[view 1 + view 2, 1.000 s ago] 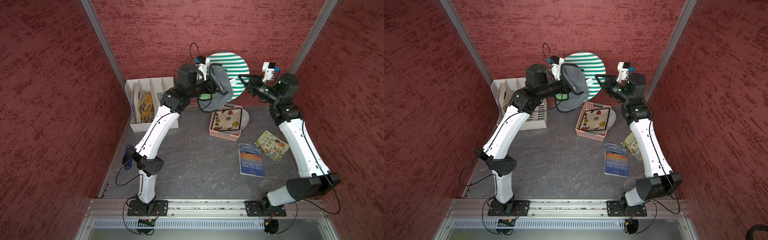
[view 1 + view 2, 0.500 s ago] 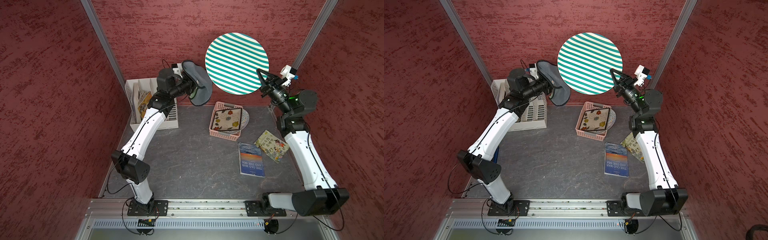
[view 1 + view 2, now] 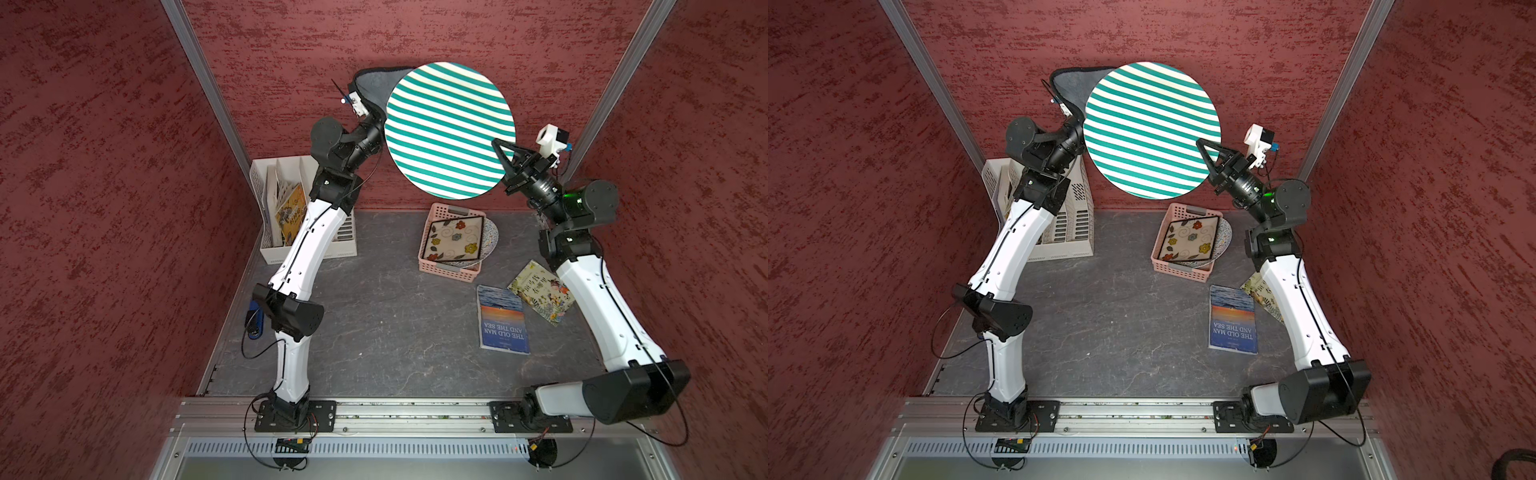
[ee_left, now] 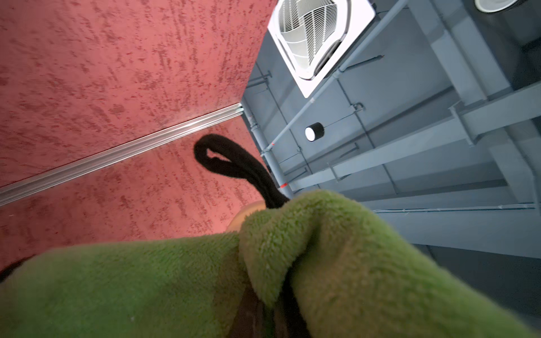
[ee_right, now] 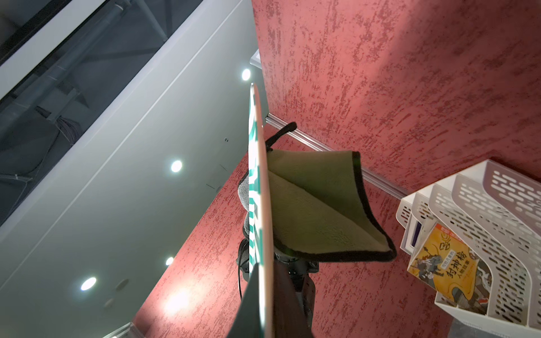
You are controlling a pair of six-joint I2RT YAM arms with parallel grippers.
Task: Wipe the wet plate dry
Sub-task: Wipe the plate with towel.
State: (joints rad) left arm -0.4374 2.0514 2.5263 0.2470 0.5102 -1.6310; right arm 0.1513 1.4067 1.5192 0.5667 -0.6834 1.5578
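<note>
Standing close, you see the right claw (image 3: 497, 144) clenched on the rim of the green-and-white striped plate (image 3: 451, 129), which it holds on edge, high above the table, its striped face turned to the overhead cameras. The right wrist view shows that rim (image 5: 260, 204) pinched between the two fingers.

The left claw (image 3: 376, 110) is across the plate from the right one, at the far rim. It is buried in the drying cloth (image 3: 374, 85), so its fingers are hidden, yet it is clamped shut with the cloth bunched around it. The cloth is green (image 4: 146, 286) on one side and grey on the other, with black trim and a black hanging loop (image 4: 231, 164). Part of it lies against the plate's back (image 5: 316, 204).

Below the right claw, a pink basket (image 3: 446, 270) holds a square flowered plate (image 3: 453, 243). Beneath the left claw stands a white file rack (image 3: 266, 195) with booklets.
</note>
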